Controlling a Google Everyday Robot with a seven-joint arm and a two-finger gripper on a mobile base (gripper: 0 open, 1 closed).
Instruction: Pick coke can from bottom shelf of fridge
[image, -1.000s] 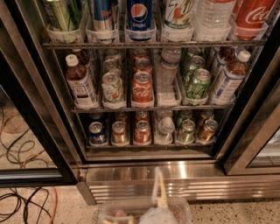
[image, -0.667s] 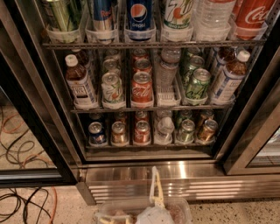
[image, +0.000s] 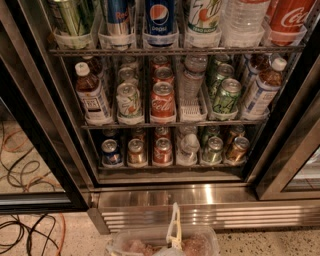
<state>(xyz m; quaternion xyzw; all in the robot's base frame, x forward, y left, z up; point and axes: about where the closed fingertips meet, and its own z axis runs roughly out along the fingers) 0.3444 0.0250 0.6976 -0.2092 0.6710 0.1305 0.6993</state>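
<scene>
My hand (image: 172, 236) hangs low at the bottom edge of the view, in front of the ribbed steel base of the fridge (image: 210, 216) and well below the cans. It shows only as a pale, upright part rising from a cloudy translucent body. It is wide open. It holds nothing.

The coke can (image: 162, 151) stands upright on the bottom shelf (image: 170, 169), in the middle lane at the front, almost straight above my hand. Just to its left stands a gold-brown can (image: 136, 152), and beyond that a blue-and-silver can (image: 111, 153). Just to its right is a clear bottle (image: 188, 148), then a green can (image: 213, 150) and a tilted gold can (image: 237, 149). More cans stand behind the front row.

On the tier above, another red can (image: 163, 103) sits in the same lane. Dark and orange cables (image: 25, 235) lie on the floor at the left.
</scene>
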